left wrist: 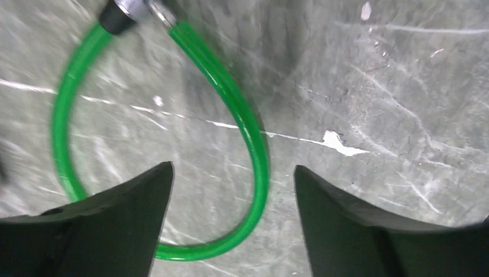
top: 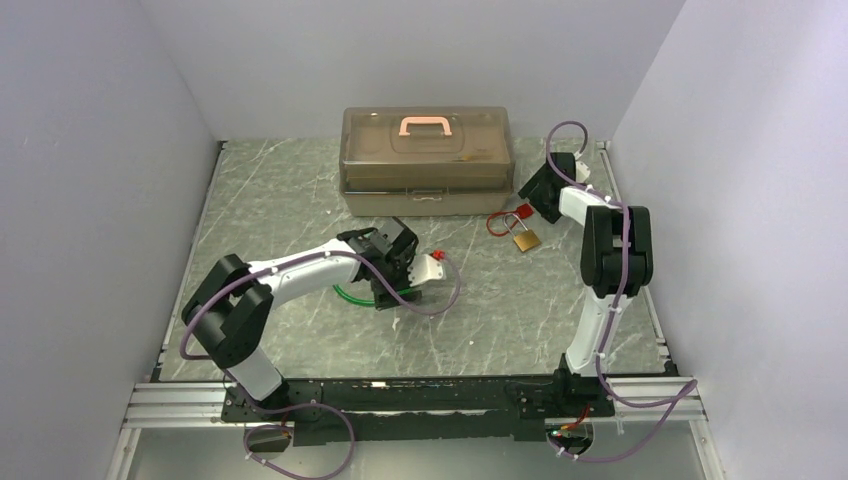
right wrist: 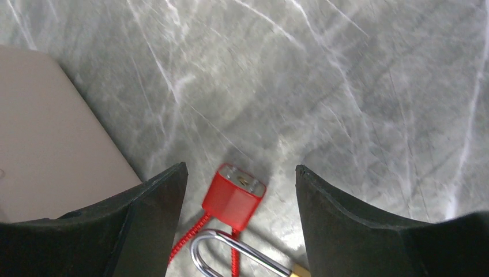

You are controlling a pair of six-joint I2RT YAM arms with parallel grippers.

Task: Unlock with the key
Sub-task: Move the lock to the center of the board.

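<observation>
Marbled grey bench (top: 300, 200): our left hand (left wrist: 233, 167) hangs released over the green cable (left wrist: 254, 144), right hand (right wrist: 240, 168) released above red cable lock and brass padlock (top: 527, 241); we cannot spot the key, so find it first.

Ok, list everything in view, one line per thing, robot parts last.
storage case: one, translucent brown with a pink handle, far middle of the table.
padlock: one, brass with a silver shackle, on the table right of the case's front.
red cable lock: one, red block, on a red cable loop that crosses the padlock's shackle.
green cable: one, green with a silver tip, looped on the table.
key: none made out in any view.
table: one, grey marbled.
left gripper: one, black fingers, open, above the cable loop.
right gripper: one, black fingers, open, above the red cable lock.
</observation>
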